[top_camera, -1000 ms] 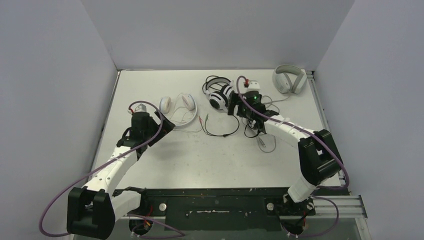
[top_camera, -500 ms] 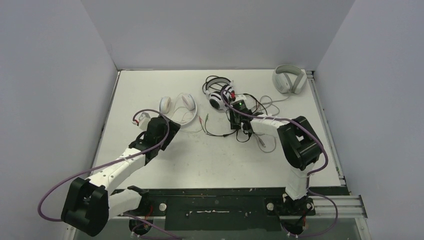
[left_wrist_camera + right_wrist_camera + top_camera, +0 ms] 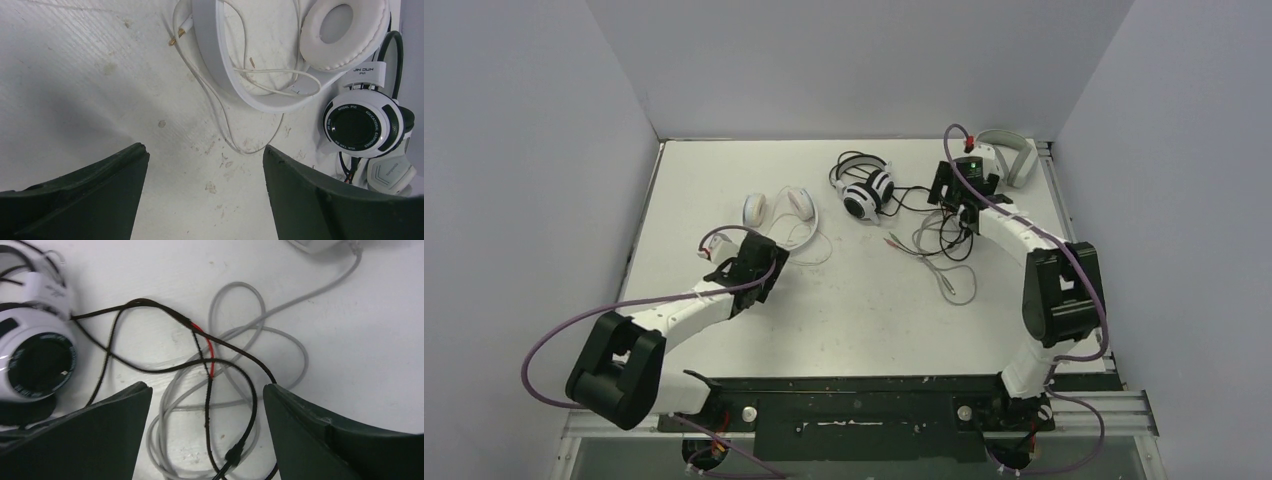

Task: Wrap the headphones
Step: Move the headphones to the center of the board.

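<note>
Step in hand, as I read it: sorting out the cables before any winding starts.

- The larger black-and-white headset (image 3: 865,190) lies at the back middle of the white table (image 3: 854,320). Its black cable (image 3: 140,301) trails to the right and crosses loops of a grey cable (image 3: 239,284) that runs from the light grey over-ear pair (image 3: 1021,160) in the back right corner.
- The right gripper (image 3: 207,387) hangs over that crossing with its jaws spread wide and nothing held.
- Come down where the black strand runs alone, on the headset side of its short red stretch. Straddle only that strand, or you will likely drag the grey loops along.
- The small all-white on-ear headphones (image 3: 212,55) lie left of the headset. Their thin white cable (image 3: 225,120) is looped loosely towards the left gripper (image 3: 205,150), with the gold plug (image 3: 179,36) beside the headband.
- The left gripper's jaws also stand apart and empty, just short of the loop. Take the cable at the near bend, not across the headband.

Pose:
- Left arm (image 3: 694,300): low and stretched forward, with the wrist near the white pair and the fingers aimed at it.
- Right arm (image 3: 1034,240): elbow raised, forearm reaching far to the back right. The wrist sits between the headset and the grey pair, looking down.
</note>
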`<state>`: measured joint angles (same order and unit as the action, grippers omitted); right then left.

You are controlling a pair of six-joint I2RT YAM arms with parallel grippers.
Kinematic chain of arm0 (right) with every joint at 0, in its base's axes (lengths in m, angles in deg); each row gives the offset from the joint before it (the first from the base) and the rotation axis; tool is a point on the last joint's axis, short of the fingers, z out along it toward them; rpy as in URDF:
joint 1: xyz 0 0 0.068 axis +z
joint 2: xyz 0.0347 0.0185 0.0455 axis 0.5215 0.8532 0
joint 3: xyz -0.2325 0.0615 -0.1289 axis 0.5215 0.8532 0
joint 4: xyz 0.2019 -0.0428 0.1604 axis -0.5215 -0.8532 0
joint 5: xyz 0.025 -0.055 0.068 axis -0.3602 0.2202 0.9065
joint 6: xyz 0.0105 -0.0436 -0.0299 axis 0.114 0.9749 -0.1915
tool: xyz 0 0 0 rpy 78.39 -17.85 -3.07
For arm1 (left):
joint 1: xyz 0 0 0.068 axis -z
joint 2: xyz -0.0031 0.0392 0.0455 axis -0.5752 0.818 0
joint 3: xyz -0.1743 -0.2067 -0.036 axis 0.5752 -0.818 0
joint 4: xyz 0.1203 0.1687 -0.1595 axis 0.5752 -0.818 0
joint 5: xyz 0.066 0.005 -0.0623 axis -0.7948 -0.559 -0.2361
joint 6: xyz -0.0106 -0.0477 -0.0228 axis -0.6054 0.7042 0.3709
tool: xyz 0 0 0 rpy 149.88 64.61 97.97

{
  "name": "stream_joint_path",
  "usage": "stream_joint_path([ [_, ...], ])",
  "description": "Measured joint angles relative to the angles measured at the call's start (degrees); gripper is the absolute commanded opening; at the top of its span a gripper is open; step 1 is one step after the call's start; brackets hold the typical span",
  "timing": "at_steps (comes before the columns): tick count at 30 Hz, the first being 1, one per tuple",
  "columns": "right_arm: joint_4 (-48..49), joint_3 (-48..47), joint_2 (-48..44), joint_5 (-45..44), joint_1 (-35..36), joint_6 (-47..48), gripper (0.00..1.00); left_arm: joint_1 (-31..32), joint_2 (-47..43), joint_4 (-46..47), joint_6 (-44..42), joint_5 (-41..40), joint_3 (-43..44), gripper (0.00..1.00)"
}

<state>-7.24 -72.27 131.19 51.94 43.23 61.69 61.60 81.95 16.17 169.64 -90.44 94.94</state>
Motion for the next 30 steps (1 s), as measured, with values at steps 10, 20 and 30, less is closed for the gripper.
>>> stream_joint_path([
  [10, 5.09, 6.86, -15.85, 1.81, 9.94, 0.83, 0.89, 0.07, 9.77, -2.23, 6.36, -4.42, 7.48, 0.65],
  [20, 6.1, 13.57, -26.25, 1.07, 14.82, 1.01, 0.89, -1.92, 21.46, -12.17, 12.87, -6.4, 20.33, 0.62],
  [30, 6.25, 16.0, -34.99, -1.6, 14.8, 1.09, 0.89, -4.31, 33.9, -27.47, 12.48, -4.94, 37.03, 0.46],
])
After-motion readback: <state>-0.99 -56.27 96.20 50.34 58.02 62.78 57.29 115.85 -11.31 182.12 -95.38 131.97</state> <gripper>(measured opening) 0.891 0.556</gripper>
